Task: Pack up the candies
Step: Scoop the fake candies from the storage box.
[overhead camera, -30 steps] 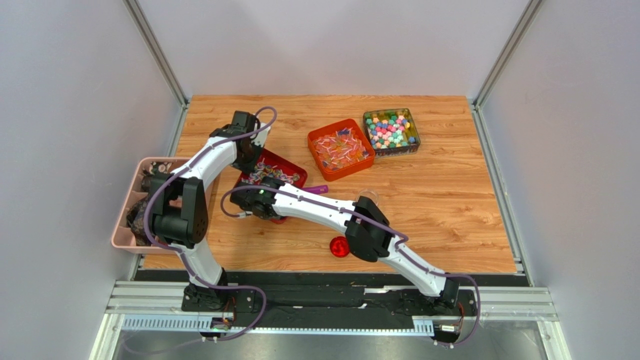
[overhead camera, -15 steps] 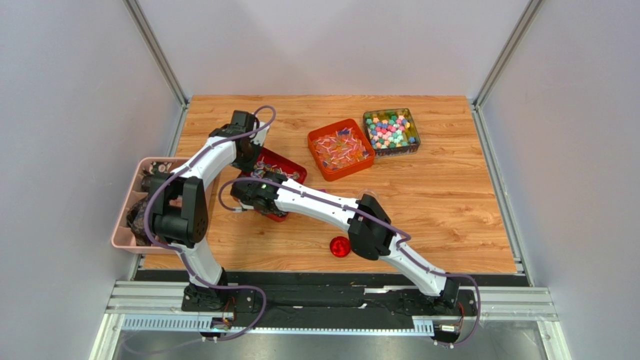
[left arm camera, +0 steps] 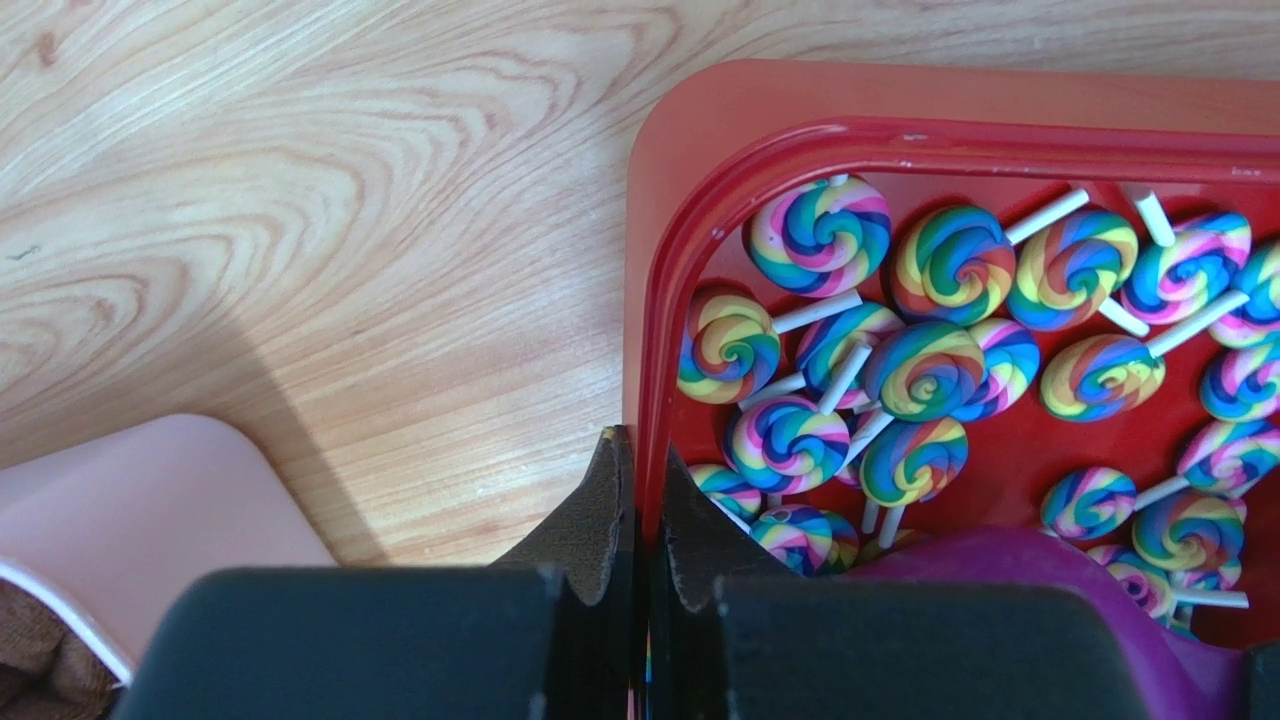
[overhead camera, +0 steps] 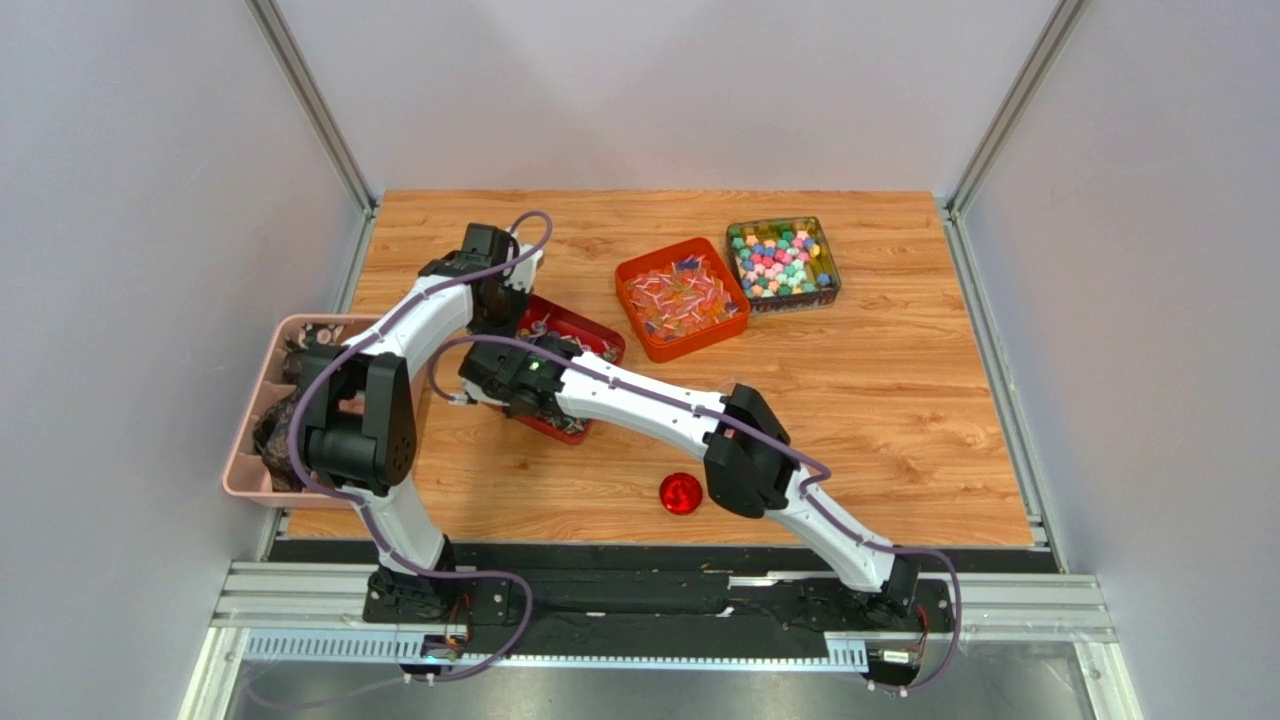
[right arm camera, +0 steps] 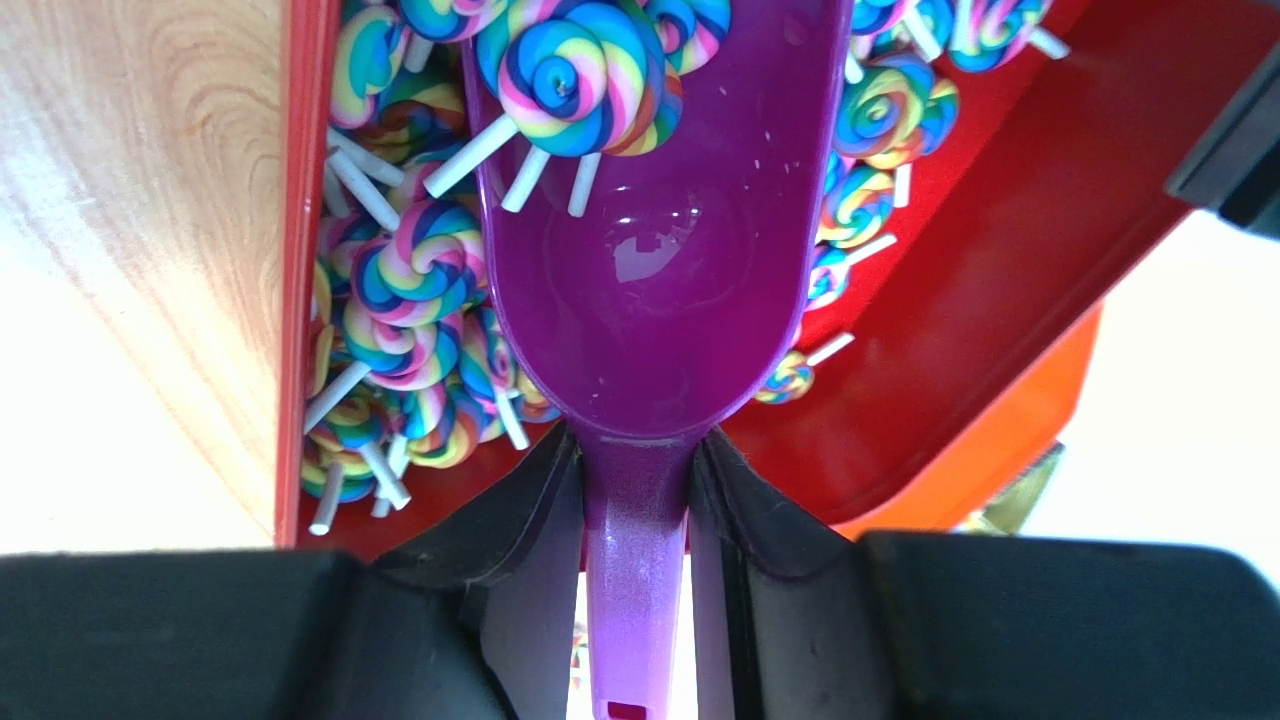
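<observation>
The candies in play are rainbow swirl lollipops (left arm camera: 924, 368) heaped in a red tray (overhead camera: 583, 333) left of the table's middle. My left gripper (left arm camera: 643, 480) is shut on that tray's rim (left arm camera: 661, 300), one finger outside and one inside. My right gripper (right arm camera: 634, 443) is shut on the handle of a purple scoop (right arm camera: 646, 255). The scoop's bowl lies inside the tray, and a few lollipops (right arm camera: 579, 68) rest at its front lip. In the top view the right wrist (overhead camera: 523, 383) covers the scoop and much of the tray.
An orange tray (overhead camera: 681, 297) of wrapped sweets and a clear box (overhead camera: 783, 263) of coloured balls stand at the back. A round red lid (overhead camera: 681, 492) lies near the front edge. A pink bin (overhead camera: 263, 428) sits at the table's left edge.
My right arm has shifted and turned its wrist a little over the red tray, and the scoop's handle no longer shows from above. The left arm has kept still.
</observation>
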